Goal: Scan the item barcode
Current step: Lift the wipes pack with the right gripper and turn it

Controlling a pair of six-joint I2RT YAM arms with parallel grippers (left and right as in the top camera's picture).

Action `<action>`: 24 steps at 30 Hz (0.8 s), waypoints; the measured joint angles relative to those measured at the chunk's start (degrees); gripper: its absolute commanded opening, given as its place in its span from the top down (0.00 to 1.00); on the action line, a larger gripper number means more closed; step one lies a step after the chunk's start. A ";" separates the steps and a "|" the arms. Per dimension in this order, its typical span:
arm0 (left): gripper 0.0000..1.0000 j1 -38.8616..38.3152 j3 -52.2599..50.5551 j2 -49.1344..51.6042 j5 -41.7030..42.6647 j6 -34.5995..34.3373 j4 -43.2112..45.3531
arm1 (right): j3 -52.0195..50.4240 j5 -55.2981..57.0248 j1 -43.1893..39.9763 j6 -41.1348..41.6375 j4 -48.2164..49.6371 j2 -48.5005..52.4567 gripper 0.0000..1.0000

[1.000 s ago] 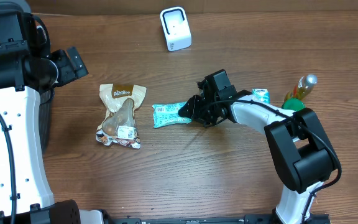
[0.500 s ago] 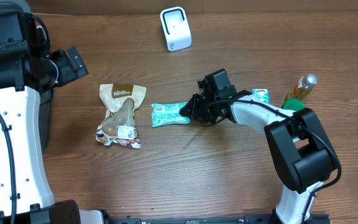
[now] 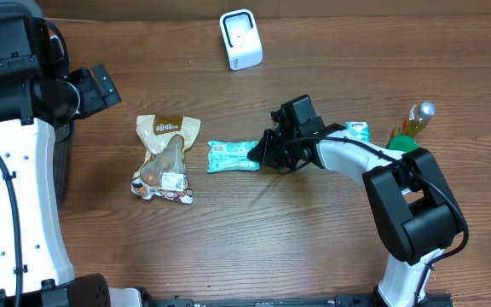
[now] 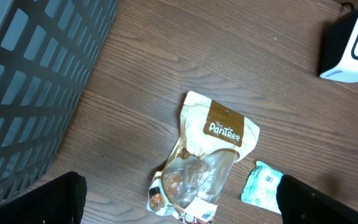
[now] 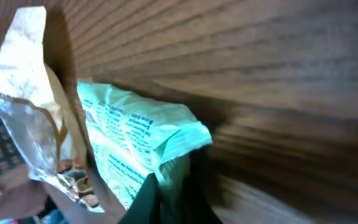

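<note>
right wrist view, with overhead for context: right gripper (image 5: pixel 169 202) closed to a thin pinch on the near end of the mint-green packet (image 5: pixel 132 146), whose crinkled film runs in between the dark jaws; seen from above, the same gripper (image 3: pixel 257 156) meets the packet's right end while the rest of the packet (image 3: pixel 231 157) lies flat on the table (image 3: pixel 314 247), just beside the brown snack pouch (image 3: pixel 165 158) and well apart from the white scanner (image 3: pixel 240 39) near the far edge. left gripper (image 3: pixel 99 87) stands off to the side with its jaws wide apart, holding nothing, above the pouch and close to the grey basket (image 4: pixel 30 81). handling, judged from appearance: the packet looks light and thin-walled, with a glossy wrapper that is probably slippery and creases easily; held by one end it is likely to droop or twist. the flat crimped seal at the end is the sensible place to grip, being the firmest part and clear of the print; a pale printed panel shows near the opposite end, too small to confirm as the barcode, and should stay uncovered
</note>
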 measured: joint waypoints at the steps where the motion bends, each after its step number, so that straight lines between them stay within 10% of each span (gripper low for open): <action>1: 0.00 0.00 0.00 0.00 0.00 0.00 0.00 | 0.00 -1.09 -0.46 -1.07 0.00 -0.04 0.96; 15: 0.00 0.00 0.00 0.00 0.02 0.00 -0.02 | -0.37 -16.90 -4.70 -27.80 -8.63 -13.73 0.96; 24: 0.00 0.00 0.00 0.00 0.00 0.00 0.00 | -0.39 -17.79 -4.79 -31.01 -10.27 -13.73 0.96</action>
